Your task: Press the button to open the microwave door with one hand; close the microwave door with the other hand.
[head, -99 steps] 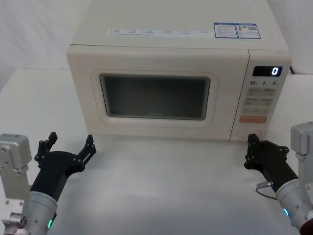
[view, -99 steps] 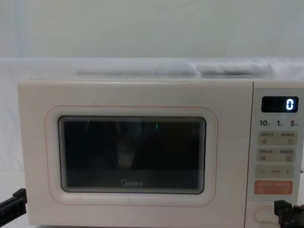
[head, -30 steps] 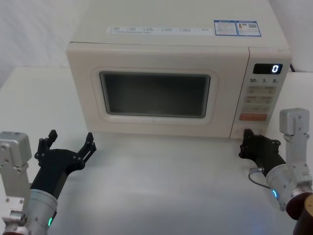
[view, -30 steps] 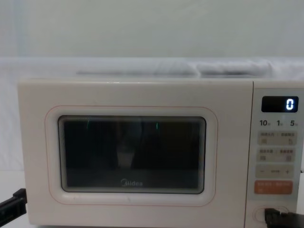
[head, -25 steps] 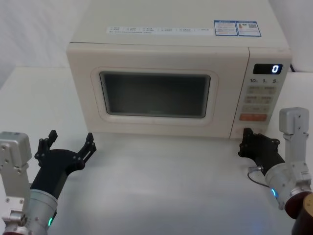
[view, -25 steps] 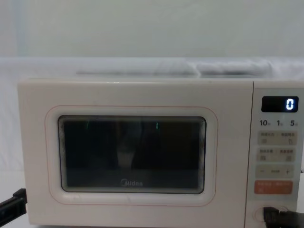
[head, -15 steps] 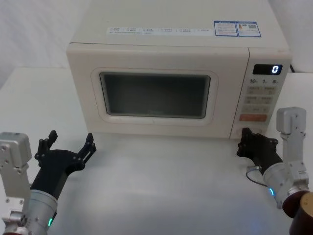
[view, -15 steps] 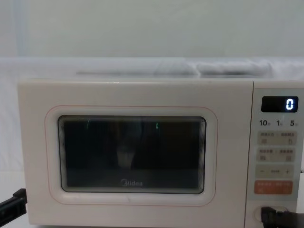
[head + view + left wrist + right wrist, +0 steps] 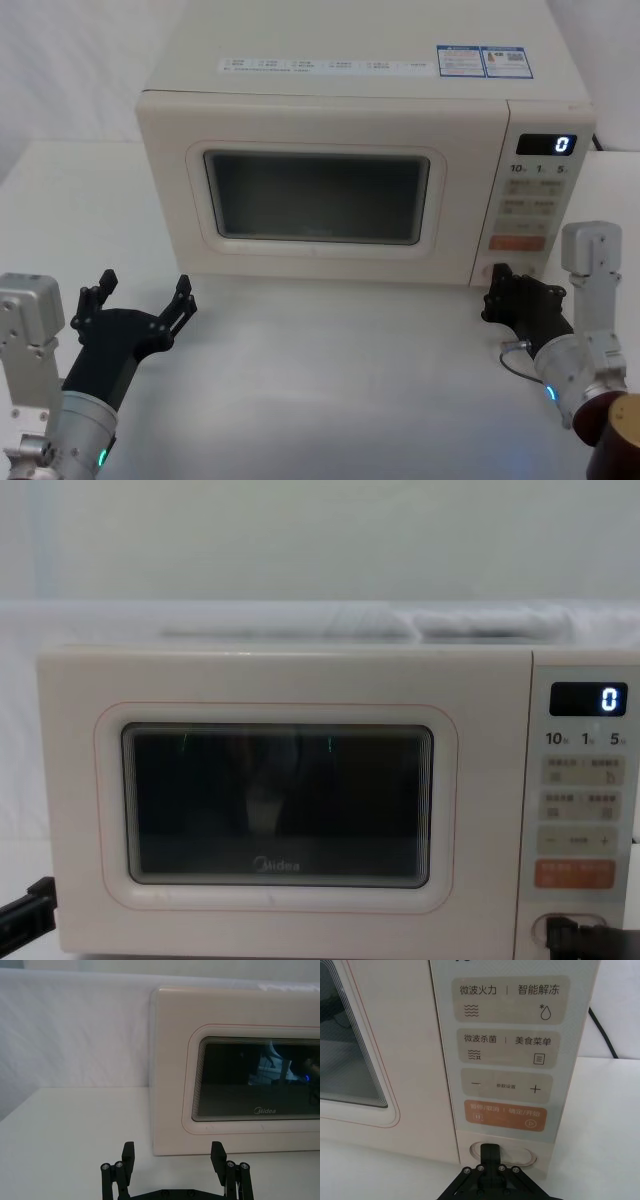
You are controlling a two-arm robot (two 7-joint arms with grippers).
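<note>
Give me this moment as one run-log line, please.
right claw: shut, tip at button | left claw: open, idle low left | microwave door: closed | display: 0

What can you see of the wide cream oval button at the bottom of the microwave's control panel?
The wide cream oval button is glossy, ringed by a thin raised outline, and sits lowest on the control panel, under the orange rectangular key. The right gripper, fingers shut, is at its left part, apparently touching. The microwave door is closed.
</note>
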